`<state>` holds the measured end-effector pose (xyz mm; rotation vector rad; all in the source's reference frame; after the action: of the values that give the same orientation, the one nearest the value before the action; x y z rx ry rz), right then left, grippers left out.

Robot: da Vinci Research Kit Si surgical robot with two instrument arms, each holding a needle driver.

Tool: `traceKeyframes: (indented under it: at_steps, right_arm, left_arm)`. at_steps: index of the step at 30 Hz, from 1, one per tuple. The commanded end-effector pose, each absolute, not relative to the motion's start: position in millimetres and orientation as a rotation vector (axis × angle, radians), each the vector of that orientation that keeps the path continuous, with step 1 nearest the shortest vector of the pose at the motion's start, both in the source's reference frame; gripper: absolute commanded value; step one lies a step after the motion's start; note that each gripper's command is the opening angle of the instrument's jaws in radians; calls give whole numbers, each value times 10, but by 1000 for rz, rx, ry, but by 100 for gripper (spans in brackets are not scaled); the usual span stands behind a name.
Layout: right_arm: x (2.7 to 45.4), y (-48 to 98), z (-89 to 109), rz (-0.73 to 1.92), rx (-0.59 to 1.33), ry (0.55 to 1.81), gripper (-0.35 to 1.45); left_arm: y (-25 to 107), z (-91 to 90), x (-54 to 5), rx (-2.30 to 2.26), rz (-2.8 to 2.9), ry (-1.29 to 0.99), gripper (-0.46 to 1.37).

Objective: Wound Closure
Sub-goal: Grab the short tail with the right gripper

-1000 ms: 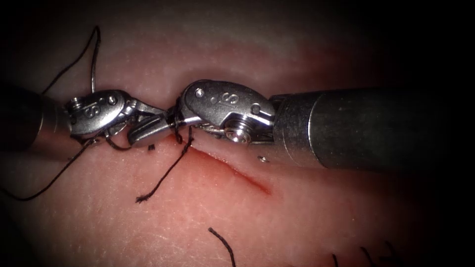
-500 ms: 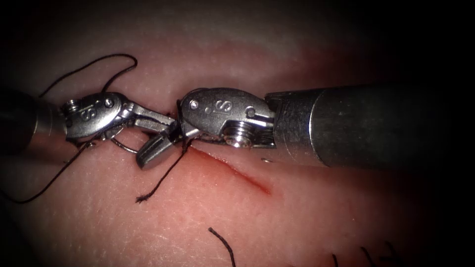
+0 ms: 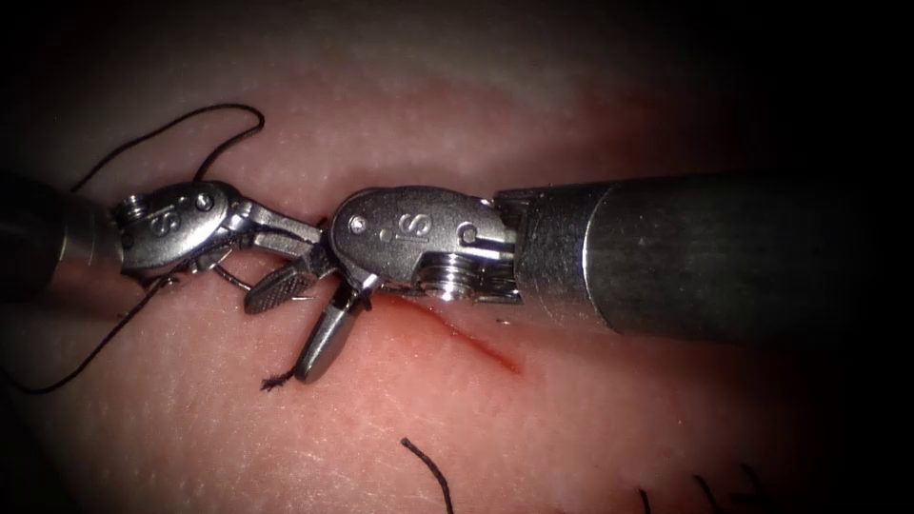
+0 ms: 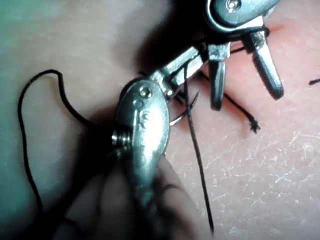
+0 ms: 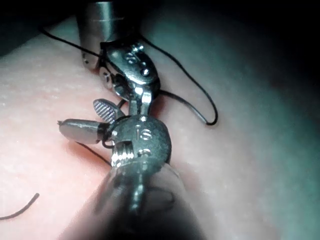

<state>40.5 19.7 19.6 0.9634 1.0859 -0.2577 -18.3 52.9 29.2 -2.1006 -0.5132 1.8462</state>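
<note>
Two steel tools (image 3: 286, 262) (image 3: 328, 319), the right one's jaws parted, over frayed black thread (image 3: 276, 381), glistening tissue (image 3: 571, 419).

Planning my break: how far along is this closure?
Done: thread enters the tissue at the left end of the cut, tail free. In hand: nothing; left tool closed, right tool open, needle beside the left one. Left: the cut's remainder, red, unstitched.

Steel end effector (image 3: 314, 314); "S" mark; dark shaft (image 3: 724, 252)
</note>
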Motion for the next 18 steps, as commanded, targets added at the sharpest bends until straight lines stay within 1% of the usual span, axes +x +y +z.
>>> traceKeyframes:
  at_steps: [1, 3, 9, 10, 13, 18]
  right_arm:
    - [406, 196, 196, -266, 964, 1068, 89]
    - [407, 191, 197, -279, 962, 1051, 87]
    - [412, 179, 198, -313, 950, 1024, 90]
    - [413, 177, 199, -326, 946, 1015, 88]
    - [417, 171, 200, -345, 941, 997, 70]
    - [420, 169, 201, -358, 932, 996, 61]
  left_arm:
    - [529, 292, -182, -2104, 1847, -518, -35]
    - [528, 293, -181, -2105, 1848, -518, -35]
    - [525, 295, -181, -2106, 1851, -515, -35]
    - [525, 295, -181, -2106, 1851, -515, -35]
    - [526, 296, -181, -2107, 1851, -515, -35]
    - [525, 296, -181, -2106, 1852, -514, -35]
